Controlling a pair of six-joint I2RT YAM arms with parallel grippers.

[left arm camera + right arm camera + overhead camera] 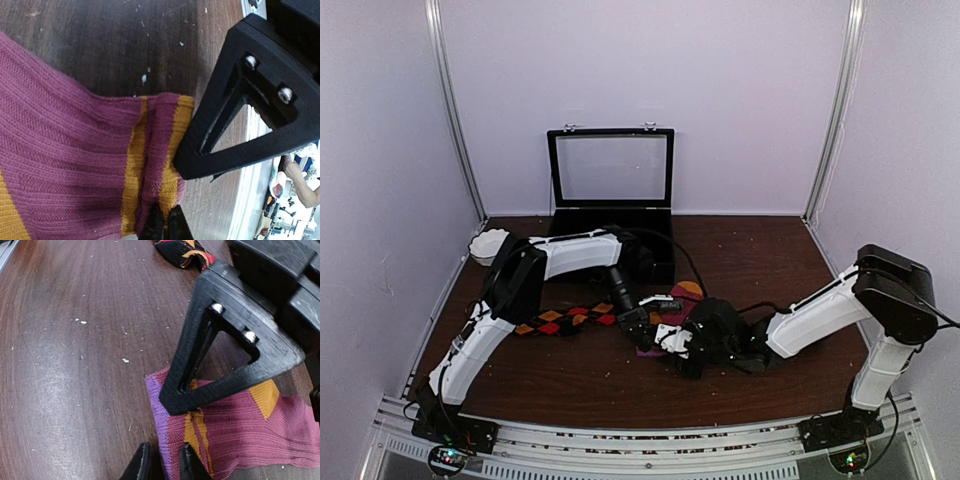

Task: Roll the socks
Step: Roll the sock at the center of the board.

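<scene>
The black argyle sock (570, 320) lies flat left of centre, and its tip (187, 252) shows at the top of the right wrist view. The magenta-pink sock (685, 293) lies under both grippers, mostly hidden from above. My left gripper (638, 322) is shut, and its tips (165, 222) pinch a raised fold of the pink sock (60, 150) at the orange stripes. My right gripper (670, 340) stands over the sock's purple end. Its jaws (164, 465) are narrowly open astride the purple edge of the pink sock (250, 435).
A black case (610, 170) with its clear lid raised stands at the back centre. A white bowl (487, 245) sits at the back left. White side walls close in the brown table (770, 250). The left arm's forearm passes behind the argyle sock.
</scene>
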